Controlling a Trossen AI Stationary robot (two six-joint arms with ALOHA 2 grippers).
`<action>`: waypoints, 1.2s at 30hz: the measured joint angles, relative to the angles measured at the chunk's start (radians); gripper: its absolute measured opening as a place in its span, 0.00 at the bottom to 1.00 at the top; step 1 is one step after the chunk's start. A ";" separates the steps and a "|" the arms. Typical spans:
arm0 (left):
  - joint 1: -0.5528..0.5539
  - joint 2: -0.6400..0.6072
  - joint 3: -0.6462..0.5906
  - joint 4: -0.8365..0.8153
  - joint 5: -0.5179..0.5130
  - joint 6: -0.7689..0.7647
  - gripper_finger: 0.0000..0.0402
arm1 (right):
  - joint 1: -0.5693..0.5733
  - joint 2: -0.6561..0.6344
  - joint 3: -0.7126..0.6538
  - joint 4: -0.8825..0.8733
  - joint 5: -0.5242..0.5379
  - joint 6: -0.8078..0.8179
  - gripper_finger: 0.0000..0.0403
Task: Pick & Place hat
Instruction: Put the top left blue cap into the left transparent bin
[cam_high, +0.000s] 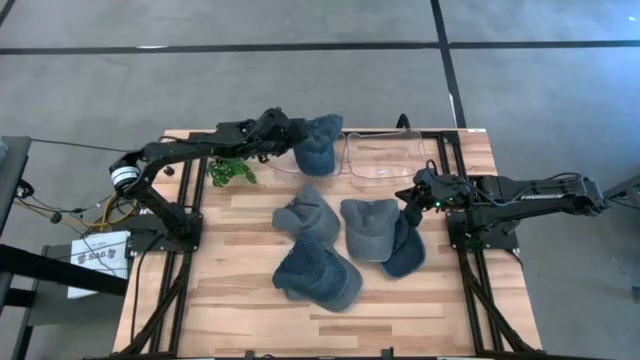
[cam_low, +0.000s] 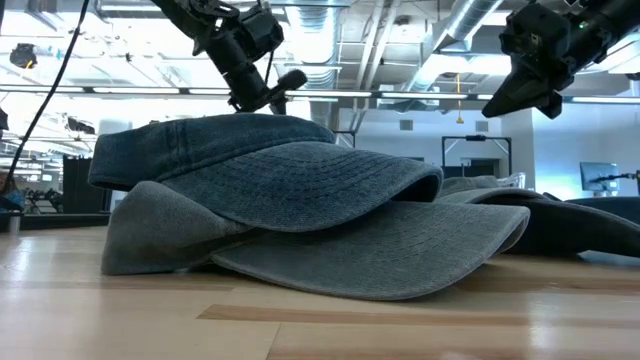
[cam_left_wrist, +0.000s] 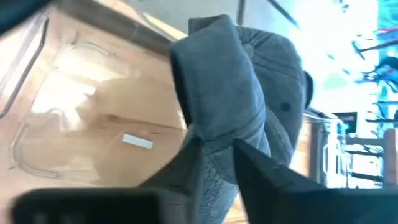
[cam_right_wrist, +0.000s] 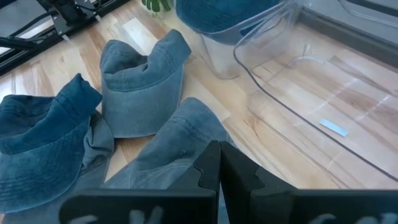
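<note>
My left gripper (cam_high: 292, 136) is at the table's far side, shut on a blue denim hat (cam_high: 318, 142) held over the left one of two clear plastic bins (cam_high: 385, 160). In the right wrist view that hat (cam_right_wrist: 217, 12) shows at the left bin. My right gripper (cam_high: 410, 196) is shut and holds nothing. It hovers above a grey-blue cap (cam_high: 368, 228) in the pile; the low view shows it (cam_low: 530, 95) well above the table. Other denim caps (cam_high: 305, 215) (cam_high: 318, 275) and a dark navy one (cam_high: 405, 252) lie on the wood. My left gripper (cam_left_wrist: 217, 165) pinches a fold of the hat's crown cloth (cam_left_wrist: 217, 177) between its two fingers (cam_left_wrist: 186, 165). The brim (cam_left_wrist: 211, 81) and the rest of the crown (cam_left_wrist: 280, 93) stand out beyond the fingertips. The hat is lifted clear above the left bin's floor (cam_left_wrist: 93, 124).
A small green plant (cam_high: 232, 172) lies near the left arm. Black frame rails (cam_high: 170, 280) run along both sides of the table. Bare wood (cam_high: 240, 320) shows near the front edge. A white label (cam_left_wrist: 137, 141) sits on the right bin's floor.
</note>
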 joint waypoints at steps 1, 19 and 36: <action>0.000 0.000 0.000 0.007 0.004 0.011 0.13 | 0.000 0.000 0.000 -0.002 0.000 0.000 0.00; -0.005 0.000 0.000 0.057 0.091 0.188 0.00 | 0.000 0.000 0.000 -0.002 0.000 0.000 0.00; 0.020 -0.001 0.001 0.359 0.248 0.497 0.13 | 0.000 0.000 0.000 -0.002 0.000 0.004 0.00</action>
